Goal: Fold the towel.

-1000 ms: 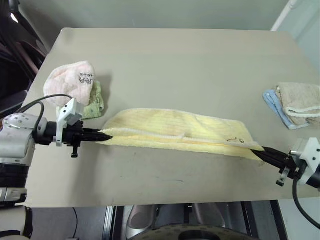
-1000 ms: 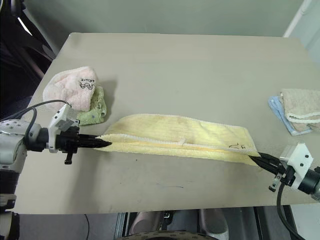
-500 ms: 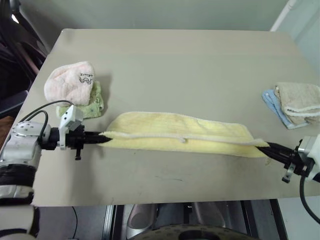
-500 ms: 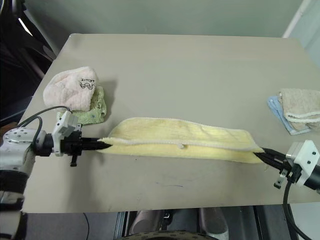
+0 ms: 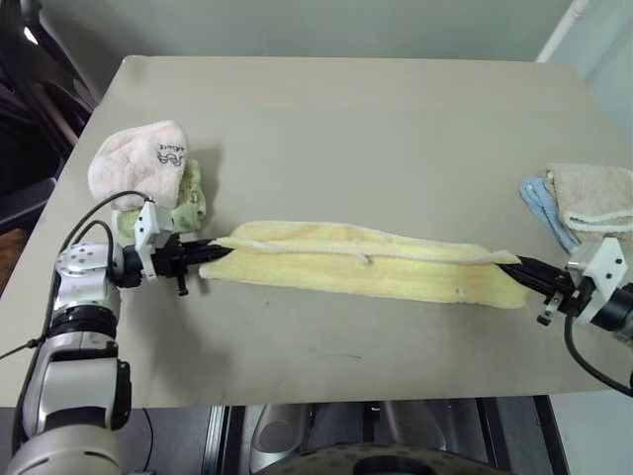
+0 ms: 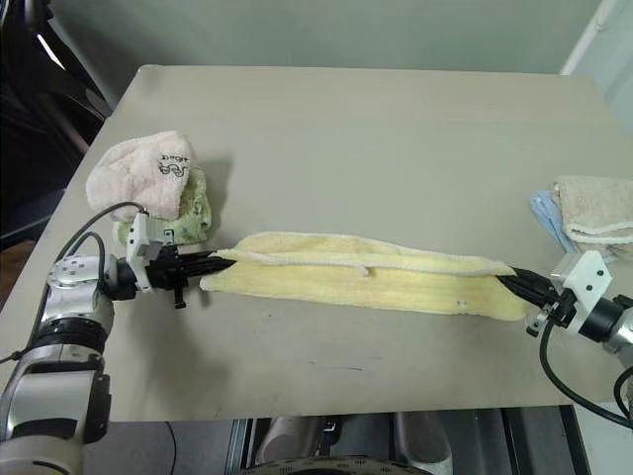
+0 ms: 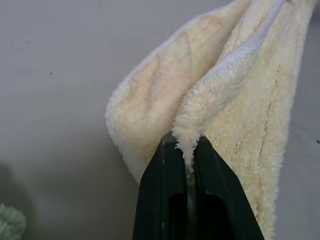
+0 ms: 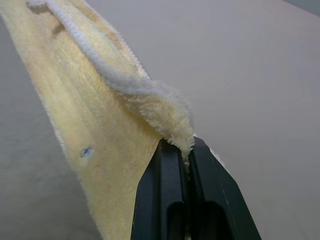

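Since a second ago both arms have carried the near long edge of the pale yellow fluffy terry towel (image 5: 366,272) away from the robot, so the white-corded hem now lies over the far side. The towel stretches across the middle of the grey bench (image 5: 346,129). The left gripper (image 7: 186,150) has its jaws clamped on the towel's left corner; the right gripper (image 8: 183,150) pinches the right corner likewise.

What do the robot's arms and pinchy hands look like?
Each arm is made of chunky silver-grey segments. The left gripper and right gripper each have two long, thin black fingers behind a white blocky bracket. A black cable loops along each arm.
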Robot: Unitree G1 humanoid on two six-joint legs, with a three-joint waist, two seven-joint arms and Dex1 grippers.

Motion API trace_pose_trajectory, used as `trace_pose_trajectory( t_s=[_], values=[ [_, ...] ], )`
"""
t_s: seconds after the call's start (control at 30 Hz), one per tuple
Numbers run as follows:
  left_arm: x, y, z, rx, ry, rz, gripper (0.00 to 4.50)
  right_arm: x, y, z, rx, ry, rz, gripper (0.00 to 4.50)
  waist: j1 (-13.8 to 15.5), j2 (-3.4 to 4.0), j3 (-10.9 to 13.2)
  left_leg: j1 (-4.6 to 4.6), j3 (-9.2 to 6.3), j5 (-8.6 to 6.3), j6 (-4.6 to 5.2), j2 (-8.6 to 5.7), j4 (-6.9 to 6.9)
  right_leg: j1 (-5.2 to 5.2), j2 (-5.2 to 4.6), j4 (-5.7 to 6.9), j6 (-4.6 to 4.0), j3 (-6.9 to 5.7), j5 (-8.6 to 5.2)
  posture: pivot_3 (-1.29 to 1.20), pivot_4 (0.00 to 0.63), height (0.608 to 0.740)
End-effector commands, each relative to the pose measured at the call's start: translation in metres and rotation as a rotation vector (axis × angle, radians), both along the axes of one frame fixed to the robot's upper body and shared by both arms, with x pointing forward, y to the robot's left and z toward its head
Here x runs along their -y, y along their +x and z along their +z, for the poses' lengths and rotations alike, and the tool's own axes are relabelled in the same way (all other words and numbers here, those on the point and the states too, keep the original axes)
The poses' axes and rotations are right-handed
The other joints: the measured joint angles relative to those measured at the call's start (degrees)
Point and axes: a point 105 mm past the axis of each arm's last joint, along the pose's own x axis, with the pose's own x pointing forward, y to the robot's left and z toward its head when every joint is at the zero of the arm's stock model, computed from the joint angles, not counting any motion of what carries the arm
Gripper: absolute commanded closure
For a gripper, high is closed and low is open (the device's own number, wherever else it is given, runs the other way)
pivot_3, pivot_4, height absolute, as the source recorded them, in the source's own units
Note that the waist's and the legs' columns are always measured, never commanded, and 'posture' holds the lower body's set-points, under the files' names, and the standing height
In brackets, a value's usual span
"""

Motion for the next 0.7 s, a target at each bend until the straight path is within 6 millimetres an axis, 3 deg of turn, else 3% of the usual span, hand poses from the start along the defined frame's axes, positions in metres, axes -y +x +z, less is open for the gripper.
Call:
trace_pose_trajectory(
  t_s=[0.03, 0.3, 0.5, 0.67, 0.7],
  values=[
    [-0.019, 0.007, 0.011, 0.075, 0.009, 0.103, 4.46, 0.031, 0.009, 0.007, 0.049, -0.044, -0.148, 4.5, 0.0, 0.0, 0.0, 0.02, 0.0, 0.01, 0.02, 0.0, 0.01, 0.03, 0.0, 0.0, 0.01, 0.0, 0.02, 0.0, 0.15, 0.733],
    [0.007, 0.032, 0.02, 0.16, -0.097, 0.152, 4.46, 0.029, 0.02, 0.007, 0.07, -0.046, -0.155, 4.5, 0.1, 0.01, 0.0, 0.01, 0.04, 0.07, 0.08, 0.0, 0.0, 0.05, -0.04, -0.02, 0.1, -0.03, 0.08, 0.0, 0.15, 0.733],
    [0.014, 0.037, 0.019, 0.151, -0.083, 0.152, 4.46, 0.025, 0.021, 0.001, 0.038, -0.053, -0.132, 4.5, 0.1, 0.01, 0.0, 0.01, 0.05, 0.08, 0.08, 0.0, 0.01, 0.07, -0.03, -0.05, 0.3, -0.04, 0.2, 0.0, 0.15, 0.733],
    [0.021, 0.039, 0.02, 0.124, -0.068, 0.114, 4.46, 0.02, 0.019, -0.008, -0.091, -0.014, -0.117, 4.5, 0.1, 0.01, 0.0, 0.01, 0.07, 0.1, 0.08, 0.0, 0.02, 0.07, -0.04, -0.05, 0.26, -0.03, 0.18, 0.0, 0.15, 0.733],
    [0.022, 0.038, 0.021, 0.116, -0.071, 0.106, 4.23, 0.017, 0.017, -0.007, -0.1, 0.003, -0.094, 4.5, 0.2, 0.01, 0.0, 0.01, 0.07, 0.1, 0.09, 0.0, 0.02, 0.08, -0.04, -0.05, 0.26, -0.04, 0.18, 0.0, 0.15, 0.733]
  ],
)
